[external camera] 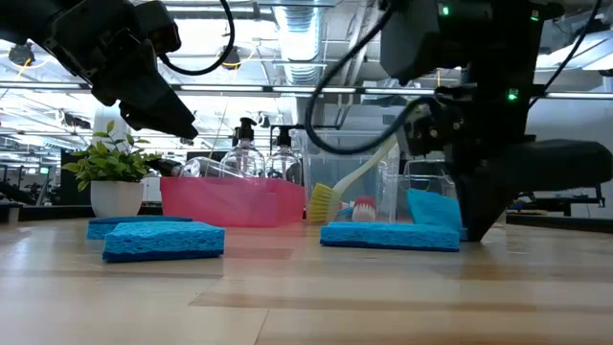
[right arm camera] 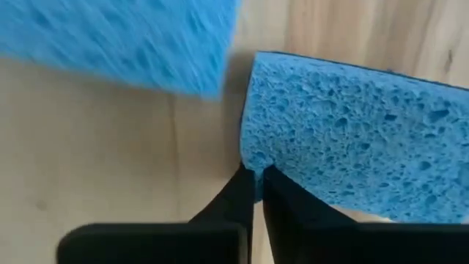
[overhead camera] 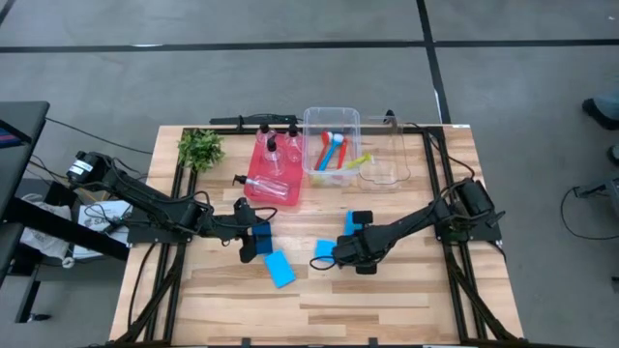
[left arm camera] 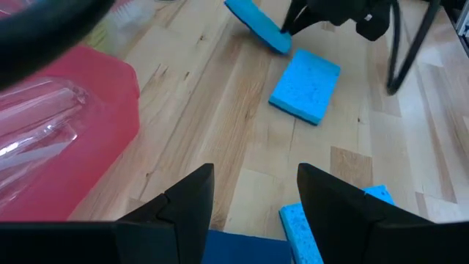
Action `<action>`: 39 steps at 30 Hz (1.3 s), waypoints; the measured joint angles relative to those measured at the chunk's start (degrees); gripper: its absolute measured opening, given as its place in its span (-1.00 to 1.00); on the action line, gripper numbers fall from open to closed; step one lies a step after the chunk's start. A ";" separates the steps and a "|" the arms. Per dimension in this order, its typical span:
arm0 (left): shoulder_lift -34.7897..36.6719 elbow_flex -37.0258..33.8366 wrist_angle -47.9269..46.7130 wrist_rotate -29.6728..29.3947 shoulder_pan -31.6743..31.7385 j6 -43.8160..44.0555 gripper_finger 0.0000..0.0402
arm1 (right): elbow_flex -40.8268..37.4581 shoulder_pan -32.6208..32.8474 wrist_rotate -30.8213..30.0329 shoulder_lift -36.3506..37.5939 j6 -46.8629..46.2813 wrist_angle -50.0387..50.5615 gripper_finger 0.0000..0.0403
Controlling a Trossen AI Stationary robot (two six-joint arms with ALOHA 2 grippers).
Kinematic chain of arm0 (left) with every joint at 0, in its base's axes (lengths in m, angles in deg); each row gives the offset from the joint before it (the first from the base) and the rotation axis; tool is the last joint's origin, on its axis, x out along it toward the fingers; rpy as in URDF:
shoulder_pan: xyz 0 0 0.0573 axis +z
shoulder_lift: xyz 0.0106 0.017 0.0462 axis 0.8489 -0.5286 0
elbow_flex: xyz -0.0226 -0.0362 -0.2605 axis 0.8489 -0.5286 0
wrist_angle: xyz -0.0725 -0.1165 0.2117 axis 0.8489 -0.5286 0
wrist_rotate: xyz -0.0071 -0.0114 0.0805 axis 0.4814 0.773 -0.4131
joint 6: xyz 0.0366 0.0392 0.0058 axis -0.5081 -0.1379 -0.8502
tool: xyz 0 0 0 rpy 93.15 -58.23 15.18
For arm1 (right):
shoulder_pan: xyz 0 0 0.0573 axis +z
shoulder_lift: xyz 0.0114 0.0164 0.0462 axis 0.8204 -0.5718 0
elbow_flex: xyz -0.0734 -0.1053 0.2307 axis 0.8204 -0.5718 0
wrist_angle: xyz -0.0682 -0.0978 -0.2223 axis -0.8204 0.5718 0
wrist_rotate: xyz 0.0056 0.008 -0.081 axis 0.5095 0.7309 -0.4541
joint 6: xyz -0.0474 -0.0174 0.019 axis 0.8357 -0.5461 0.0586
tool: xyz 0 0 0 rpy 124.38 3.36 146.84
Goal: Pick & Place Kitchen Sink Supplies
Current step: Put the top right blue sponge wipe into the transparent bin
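Left of the red tray [overhead camera: 274,166], at the table's [overhead camera: 387,290] far corner, sits the plant [overhead camera: 200,148], out of the work zone. The tray holds clear bottles [overhead camera: 271,186], one lying flat, others upright. Just in front of the tray the left gripper [overhead camera: 259,239] hovers low, fingers [left arm camera: 190,202] open and empty, a sponge [overhead camera: 280,268] on the table right beside it; in its wrist view blue sponge shows right under the fingers, likely lined up for a grab. Right of the tray, the clear bin [overhead camera: 332,145] carries the brushes [overhead camera: 335,152], bristles-down and leaning, so that group looks sorted. An empty clear bin [overhead camera: 385,159] stands next over, probably the sponges' target. In front of the bins the right gripper [overhead camera: 336,253] is down at the table, fingers pinched shut on the corner edge of a sponge [right arm camera: 344,147]. Thin corner hold, could slip on lift. Another sponge [overhead camera: 358,221] lies flat just in front of it.
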 joint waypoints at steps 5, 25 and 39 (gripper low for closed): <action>-0.01 0.00 0.00 0.00 0.02 0.00 -0.01 | -0.16 0.24 1.25 4.16 -3.27 6.71 -0.96; -0.01 0.00 -0.03 0.00 0.00 -0.20 -0.01 | -0.22 6.13 -1.57 39.35 -20.58 13.16 -1.00; -0.01 0.00 -0.06 -2.15 0.02 -0.13 -0.01 | -0.11 5.64 -29.17 55.04 -26.16 11.44 -1.00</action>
